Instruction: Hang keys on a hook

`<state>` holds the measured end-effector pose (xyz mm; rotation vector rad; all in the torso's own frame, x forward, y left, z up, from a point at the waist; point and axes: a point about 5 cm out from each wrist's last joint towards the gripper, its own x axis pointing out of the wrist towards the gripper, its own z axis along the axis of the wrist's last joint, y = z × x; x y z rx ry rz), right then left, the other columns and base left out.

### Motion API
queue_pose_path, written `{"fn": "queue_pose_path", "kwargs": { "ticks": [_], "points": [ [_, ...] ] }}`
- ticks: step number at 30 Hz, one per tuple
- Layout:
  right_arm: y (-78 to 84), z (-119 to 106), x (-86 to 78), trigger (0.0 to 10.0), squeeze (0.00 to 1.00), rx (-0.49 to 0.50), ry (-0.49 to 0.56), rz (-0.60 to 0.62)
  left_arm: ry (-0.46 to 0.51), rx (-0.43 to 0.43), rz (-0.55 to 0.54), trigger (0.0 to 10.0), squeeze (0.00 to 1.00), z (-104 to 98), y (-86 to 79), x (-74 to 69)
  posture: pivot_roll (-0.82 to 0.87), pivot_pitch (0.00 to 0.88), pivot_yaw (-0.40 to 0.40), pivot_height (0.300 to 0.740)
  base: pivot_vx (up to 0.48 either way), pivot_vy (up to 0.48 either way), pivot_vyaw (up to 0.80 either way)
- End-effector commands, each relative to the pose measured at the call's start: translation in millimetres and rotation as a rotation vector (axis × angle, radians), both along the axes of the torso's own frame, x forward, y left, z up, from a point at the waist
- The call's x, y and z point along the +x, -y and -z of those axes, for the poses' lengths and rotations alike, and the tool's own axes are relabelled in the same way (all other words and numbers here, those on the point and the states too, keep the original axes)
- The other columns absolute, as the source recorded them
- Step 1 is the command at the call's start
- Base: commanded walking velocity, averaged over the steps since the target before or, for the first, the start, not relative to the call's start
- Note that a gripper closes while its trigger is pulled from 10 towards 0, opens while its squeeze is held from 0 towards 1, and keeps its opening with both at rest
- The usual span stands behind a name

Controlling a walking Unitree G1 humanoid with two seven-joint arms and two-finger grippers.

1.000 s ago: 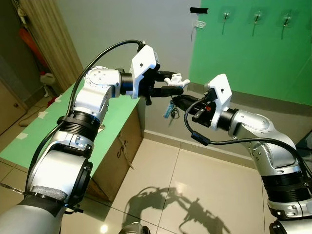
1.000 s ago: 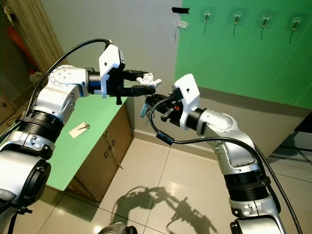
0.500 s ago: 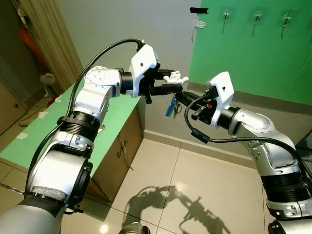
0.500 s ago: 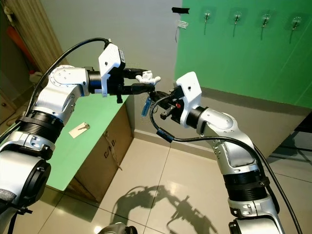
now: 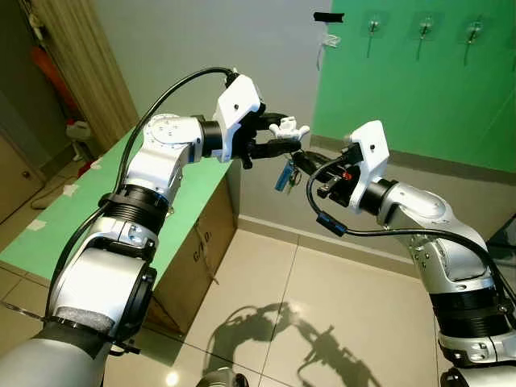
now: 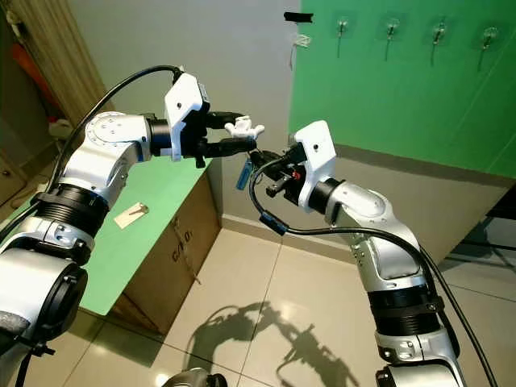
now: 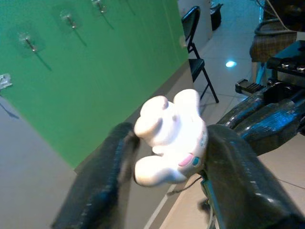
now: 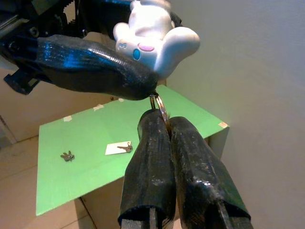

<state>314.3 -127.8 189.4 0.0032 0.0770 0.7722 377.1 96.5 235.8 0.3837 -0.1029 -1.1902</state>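
A white toy figurine (image 5: 289, 128) on a keychain is clamped between the two black fingers of my left gripper (image 5: 284, 138), held out in the air before the wall. Seen from the left wrist, the figurine (image 7: 171, 138) sits squarely between both fingers. Just under it, my right gripper (image 8: 161, 118) is shut on the metal key ring (image 8: 160, 106). Beneath the ring dangle the keys with a blue tag (image 5: 282, 176). Clear hooks (image 5: 373, 27) (image 5: 425, 28) stick to the green wall panel (image 5: 403, 89), high up and behind both grippers.
A green-topped table (image 5: 97, 201) with a cardboard box (image 5: 197, 242) under it stands at the left. On it lie a card with a key (image 8: 119, 148) and a small key bunch (image 8: 67, 155). Tiled floor (image 5: 322, 306) lies below. A folding chair (image 7: 195, 62) stands along the wall.
My right gripper has risen and closed in right under the figurine. The dangling keys were lifted a little and swung. The left gripper has shifted slightly upward.
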Motion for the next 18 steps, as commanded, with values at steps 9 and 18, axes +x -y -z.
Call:
{"fn": "queue_pose_path", "kwargs": {
  "ticks": [9, 18],
  "points": [
    [1.3, 4.3, -1.6, 0.0, 0.0, 0.003, -0.009, 0.013, 0.044, -0.059, -0.061, 10.0, 1.0, -17.8, -2.6, 6.5, -0.18, 0.0, 0.086, 0.74, 0.0, 0.0, 0.0],
    [10.1, 16.3, -1.1, 0.0, 0.0, -0.182, 0.041, 0.049, 0.024, -0.078, -0.125, 10.0, 1.0, -14.9, -9.5, 10.1, -0.18, 0.0, 0.083, 0.74, 0.0, 0.0, 0.0]
  ]
}}
